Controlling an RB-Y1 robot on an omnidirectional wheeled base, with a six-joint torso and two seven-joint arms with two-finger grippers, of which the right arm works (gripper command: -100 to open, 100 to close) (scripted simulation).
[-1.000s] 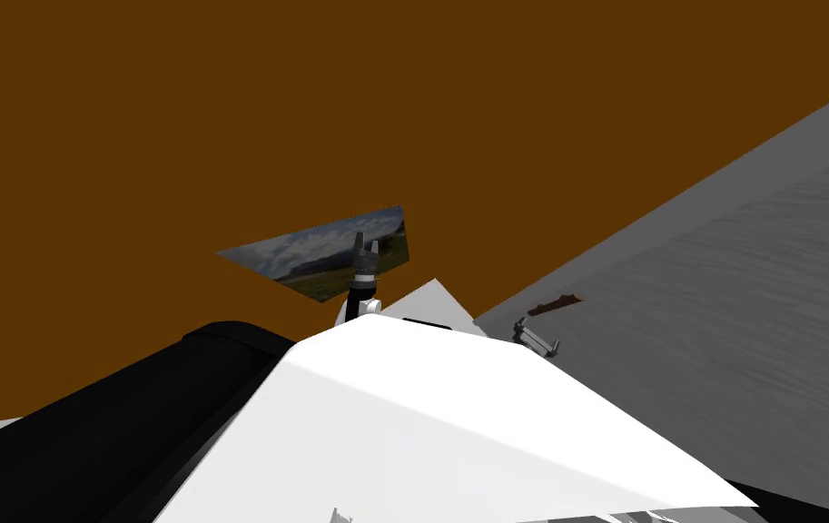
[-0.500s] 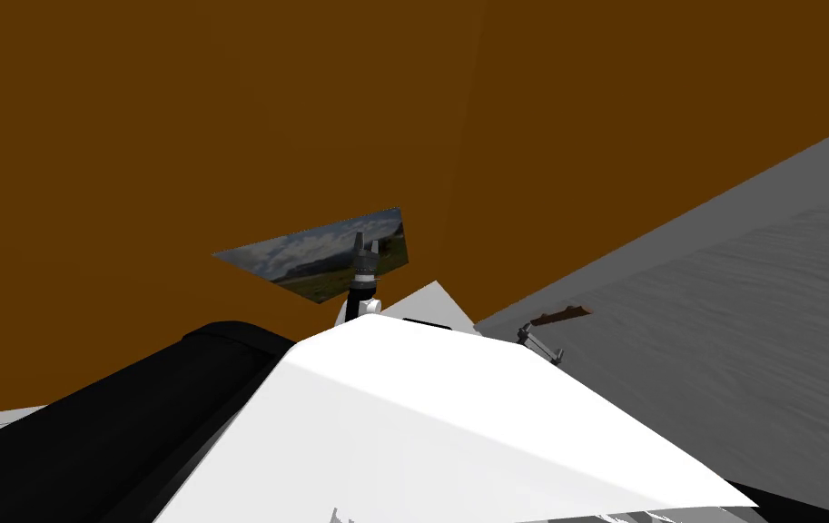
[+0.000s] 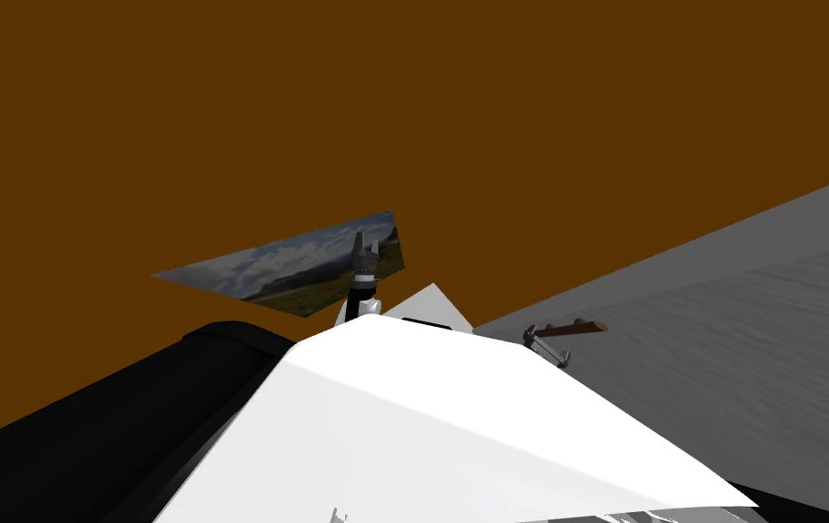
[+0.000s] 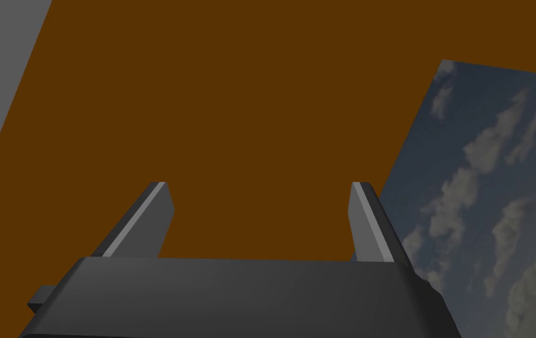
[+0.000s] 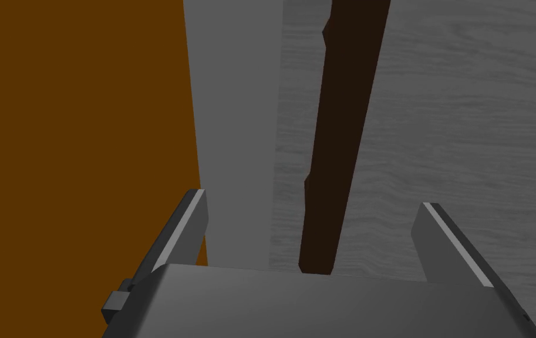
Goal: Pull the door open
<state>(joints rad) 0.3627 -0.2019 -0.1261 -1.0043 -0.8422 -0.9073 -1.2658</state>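
Note:
The grey, wood-grained door slants across the right side of the head view. Its dark brown handle bar sticks out near the door's edge. My right gripper is at that handle. In the right wrist view the handle runs between the spread fingers of the right gripper, which is open, and neither finger touches it. A paler grey door frame strip lies beside the handle, with brown wall beyond. My left gripper is raised in front of the wall, and in the left wrist view the left gripper is open and holds nothing.
Brown wall is close ahead and to the left. A landscape picture hangs on it behind the left arm. A black area lies at lower left.
My view has turned: the door's edge and handle have slid lower and to the right, and the wall picture looks wider. The right gripper has stayed at the handle.

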